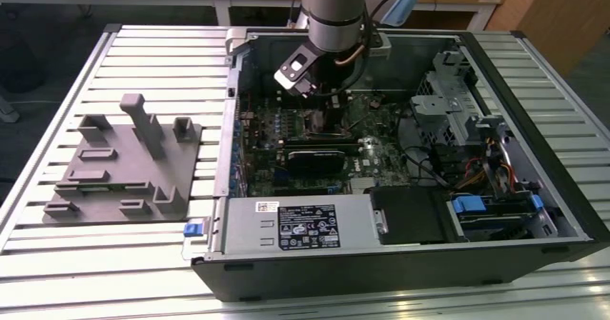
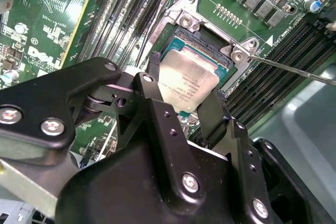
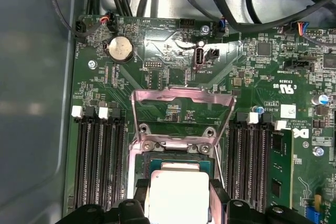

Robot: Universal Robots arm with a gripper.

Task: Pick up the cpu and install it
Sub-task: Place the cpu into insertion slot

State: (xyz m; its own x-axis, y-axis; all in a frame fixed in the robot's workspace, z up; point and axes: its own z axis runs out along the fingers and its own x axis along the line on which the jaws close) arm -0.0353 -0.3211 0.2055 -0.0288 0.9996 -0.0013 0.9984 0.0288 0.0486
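Slatted metal table (image 1: 57, 256) in the exterior view, carrying an open computer case (image 1: 381, 281) laid on its side and, toward the exterior view's left, a grey fixture (image 1: 124, 170). Inside the case, a green motherboard (image 1: 271, 131), with the robot arm (image 1: 333, 9) reaching down over it. In both wrist views, a processor socket (image 2: 223, 64) with its metal load plate (image 3: 181, 98) swung up and open. End effector (image 2: 185, 98) narrowed onto the cpu (image 2: 191, 77), black fingers (image 2: 212, 111) against two opposite edges, silvery top facing up, directly over the socket. Unclear whether seated or just above. Likely hazards: bent socket pins from a tilted or off-square descent, a chip turned the wrong way for the socket, or a slip from so thin an edge grip.
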